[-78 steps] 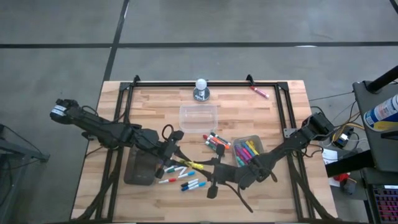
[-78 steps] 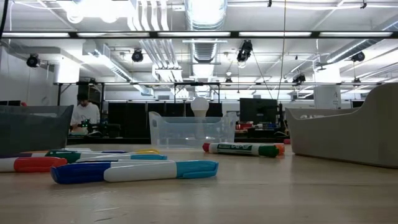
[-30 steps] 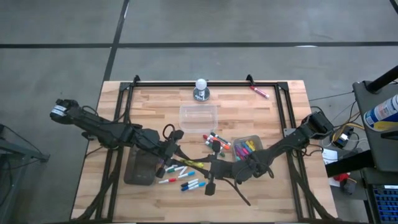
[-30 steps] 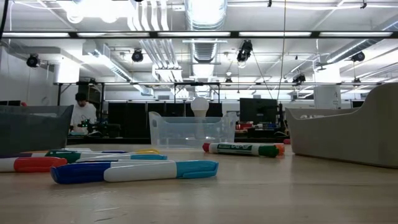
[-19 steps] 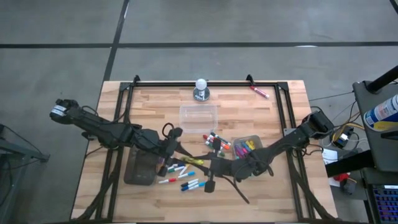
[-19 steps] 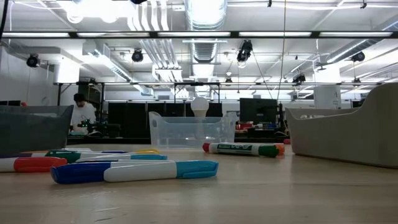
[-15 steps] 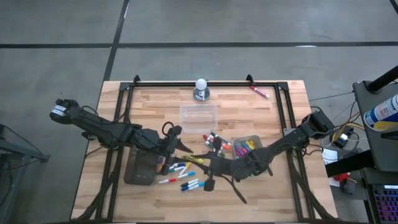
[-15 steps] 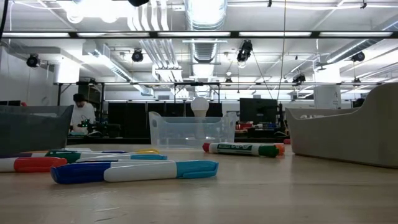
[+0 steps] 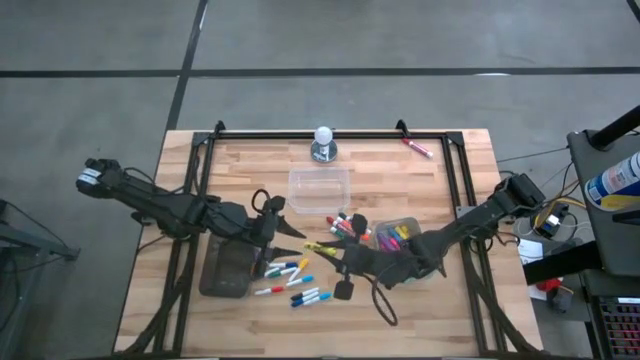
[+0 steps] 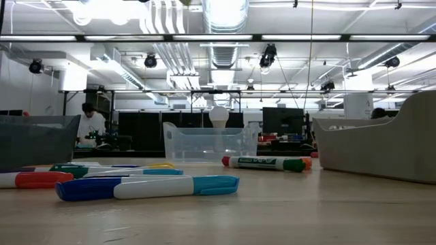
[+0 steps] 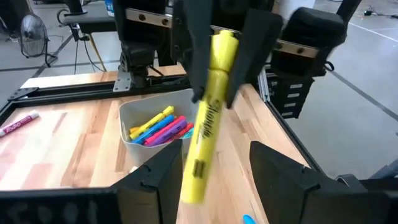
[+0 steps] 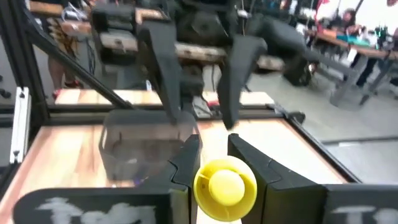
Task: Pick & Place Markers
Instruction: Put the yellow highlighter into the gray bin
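A yellow marker (image 9: 320, 246) hangs above the table's middle, with my right gripper (image 9: 336, 251) shut on it. My left gripper (image 9: 290, 231) stands open just to its left; in the left wrist view its fingers (image 11: 155, 180) flank the marker's free end without touching. More markers (image 9: 290, 280) lie loose on the wood in front of it, with a second heap (image 9: 345, 225) farther back. A small tub (image 9: 398, 236) holds several coloured markers. My right gripper pinches the yellow marker between its two fingers at one end (image 11: 219, 43), coming level from the table's right. The marker lies along the fingers and sticks out past them toward my left gripper. It is lifted clear of the table.
An empty clear tub (image 9: 319, 188) stands behind the middle, and a dark deep bin stands under my left arm. A white bulb-shaped thing (image 9: 323, 143) and a pink marker (image 9: 417, 148) sit by the far rail. Black frame rails (image 9: 455, 190) run along the table's sides.
My left gripper has opened and let go of the yellow marker. My right gripper keeps the marker and has carried it a little toward the far edge.
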`<act>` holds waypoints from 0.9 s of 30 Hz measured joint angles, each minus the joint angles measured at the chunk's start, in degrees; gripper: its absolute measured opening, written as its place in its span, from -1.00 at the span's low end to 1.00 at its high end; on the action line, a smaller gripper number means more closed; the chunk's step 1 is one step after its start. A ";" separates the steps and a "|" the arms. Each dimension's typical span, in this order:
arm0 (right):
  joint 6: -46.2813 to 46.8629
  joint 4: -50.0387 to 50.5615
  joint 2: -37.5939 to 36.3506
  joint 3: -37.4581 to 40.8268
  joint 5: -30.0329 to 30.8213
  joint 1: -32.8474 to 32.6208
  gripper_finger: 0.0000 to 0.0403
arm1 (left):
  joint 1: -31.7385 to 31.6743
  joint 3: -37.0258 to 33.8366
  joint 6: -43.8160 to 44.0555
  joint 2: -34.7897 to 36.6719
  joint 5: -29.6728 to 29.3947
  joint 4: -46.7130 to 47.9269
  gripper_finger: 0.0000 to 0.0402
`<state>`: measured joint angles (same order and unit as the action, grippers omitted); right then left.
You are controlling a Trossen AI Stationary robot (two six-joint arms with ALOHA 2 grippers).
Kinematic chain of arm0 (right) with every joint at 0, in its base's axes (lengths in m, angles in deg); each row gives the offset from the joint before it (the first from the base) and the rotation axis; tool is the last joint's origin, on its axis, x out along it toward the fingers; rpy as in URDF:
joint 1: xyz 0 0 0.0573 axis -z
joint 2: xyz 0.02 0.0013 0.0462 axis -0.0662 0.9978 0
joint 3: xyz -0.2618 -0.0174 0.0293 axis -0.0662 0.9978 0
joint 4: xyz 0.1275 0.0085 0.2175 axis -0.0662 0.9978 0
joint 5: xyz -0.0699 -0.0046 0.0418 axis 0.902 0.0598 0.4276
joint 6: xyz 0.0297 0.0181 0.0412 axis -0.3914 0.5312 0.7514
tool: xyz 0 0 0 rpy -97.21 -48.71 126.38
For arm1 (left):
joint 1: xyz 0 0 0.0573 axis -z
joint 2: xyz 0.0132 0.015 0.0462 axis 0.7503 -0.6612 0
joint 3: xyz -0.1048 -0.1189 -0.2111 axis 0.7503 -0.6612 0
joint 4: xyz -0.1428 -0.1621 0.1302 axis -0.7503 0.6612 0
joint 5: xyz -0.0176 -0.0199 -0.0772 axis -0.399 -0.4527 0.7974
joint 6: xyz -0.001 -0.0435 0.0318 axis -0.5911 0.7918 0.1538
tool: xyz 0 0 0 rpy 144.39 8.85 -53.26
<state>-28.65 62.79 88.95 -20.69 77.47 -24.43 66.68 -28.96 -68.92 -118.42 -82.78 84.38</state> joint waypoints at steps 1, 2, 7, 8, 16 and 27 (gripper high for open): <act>1.38 1.93 -0.51 -0.01 -0.01 0.00 -0.69 | 0.00 0.00 0.08 0.11 0.01 0.15 -0.11; 2.67 4.13 -1.01 0.00 0.00 -0.02 -0.69 | 0.00 0.00 0.17 0.19 0.02 0.28 -0.11; 10.54 14.93 -4.20 0.00 -0.02 -0.02 -0.69 | 0.00 0.00 0.22 -0.07 0.10 0.76 -0.11; 12.38 16.98 -4.74 -0.02 -0.03 -0.02 -0.69 | 0.00 0.00 0.22 -0.07 0.13 0.72 -0.11; 31.74 40.44 -10.93 -0.02 -1.66 -0.02 -0.69 | 0.02 0.00 0.68 -0.07 0.15 0.78 -0.11; 59.06 65.46 -15.59 -0.02 -17.62 -0.26 -0.69 | 0.02 -1.78 2.01 -0.14 0.17 0.51 -0.11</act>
<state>30.41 128.25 73.36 -20.70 59.85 -24.70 66.70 -30.73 -66.90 -118.55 -82.61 84.88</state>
